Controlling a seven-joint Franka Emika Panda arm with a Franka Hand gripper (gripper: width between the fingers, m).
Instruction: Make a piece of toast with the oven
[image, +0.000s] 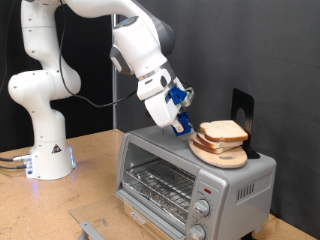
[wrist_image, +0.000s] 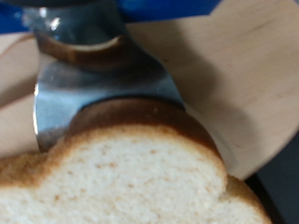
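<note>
The piece of toast (image: 224, 131) is found on a round wooden board (image: 222, 153) atop the oven (image: 190, 180). The gripper (image: 184, 122) is positioned just beside it; its opening cannot be determined.

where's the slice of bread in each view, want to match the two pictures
Exterior view: the piece of toast lies on the round wood board on top of the oven, right of centre, beside the hand.
Wrist view: the piece of toast fills the lower half, close up.
Shared landmark: the round wood board under the bread, seen in both views.
</note>
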